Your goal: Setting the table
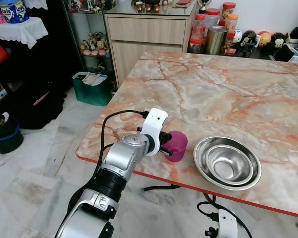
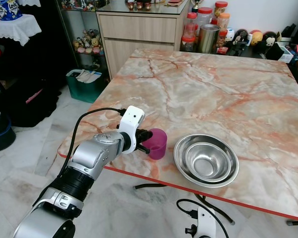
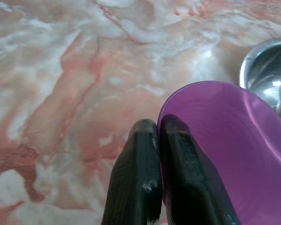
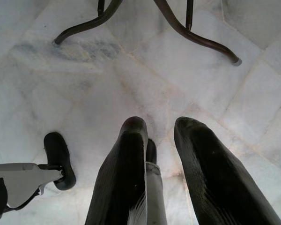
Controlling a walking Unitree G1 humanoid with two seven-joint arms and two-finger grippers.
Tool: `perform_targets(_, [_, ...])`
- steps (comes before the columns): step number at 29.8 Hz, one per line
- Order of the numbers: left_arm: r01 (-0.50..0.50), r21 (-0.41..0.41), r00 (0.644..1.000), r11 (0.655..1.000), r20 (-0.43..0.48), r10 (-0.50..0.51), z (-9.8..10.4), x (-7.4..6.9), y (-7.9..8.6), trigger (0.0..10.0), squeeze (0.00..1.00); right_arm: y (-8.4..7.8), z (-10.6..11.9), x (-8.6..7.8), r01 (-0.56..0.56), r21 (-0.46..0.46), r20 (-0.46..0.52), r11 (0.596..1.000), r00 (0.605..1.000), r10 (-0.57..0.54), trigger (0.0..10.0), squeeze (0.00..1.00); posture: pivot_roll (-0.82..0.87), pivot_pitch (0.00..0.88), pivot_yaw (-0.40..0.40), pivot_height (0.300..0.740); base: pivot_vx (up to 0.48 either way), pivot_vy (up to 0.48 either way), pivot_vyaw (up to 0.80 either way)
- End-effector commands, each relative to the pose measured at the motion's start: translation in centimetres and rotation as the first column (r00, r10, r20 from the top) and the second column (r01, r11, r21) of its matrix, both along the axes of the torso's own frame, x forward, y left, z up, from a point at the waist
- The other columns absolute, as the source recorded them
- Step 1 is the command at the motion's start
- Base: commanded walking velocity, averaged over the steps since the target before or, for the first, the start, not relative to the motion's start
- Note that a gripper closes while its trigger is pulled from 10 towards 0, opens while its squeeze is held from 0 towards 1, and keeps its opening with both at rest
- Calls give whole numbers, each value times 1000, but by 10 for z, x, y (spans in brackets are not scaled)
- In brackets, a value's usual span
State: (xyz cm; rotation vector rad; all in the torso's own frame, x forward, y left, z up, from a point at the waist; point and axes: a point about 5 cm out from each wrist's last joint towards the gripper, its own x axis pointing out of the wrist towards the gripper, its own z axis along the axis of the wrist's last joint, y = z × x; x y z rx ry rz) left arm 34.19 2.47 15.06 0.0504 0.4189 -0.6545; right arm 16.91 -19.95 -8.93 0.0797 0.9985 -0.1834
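Left arm reaches forward, jaws pinching purple cup [image 1: 176,145] rim on table [image 1: 228,89].

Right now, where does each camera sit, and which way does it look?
Left eye, right eye: on the head, looking down at the marble table, purple cup, steel bowl; left arm shows.
Left wrist: along the left claw, pinching the cup's rim; shares cup and bowl with the eyes.
Right wrist: along the right claw, open, facing the floor.

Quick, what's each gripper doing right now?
Left gripper: shut on the purple cup rim.
Right gripper: open, holding nothing, hanging over the floor.
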Motion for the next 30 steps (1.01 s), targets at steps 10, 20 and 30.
perform_targets(10, [-81,54,997,995,21,80,4,12,10,10000,0,3,0,2,16,11,14,1000,1000,-16,10000,0,102,0,44,728,0,0,0])
perform_targets(20, [-85,77,996,993,7,85,-1,11,12,10000,1000,3,-1,-1,16,11,9,1000,1000,-16,10000,0,103,0,45,728,0,0,0])
perform_targets(30, [-94,73,995,993,22,92,3,14,12,10000,1000,4,-1,0,14,14,11,1000,1000,-14,10000,0,104,0,47,728,0,0,0])
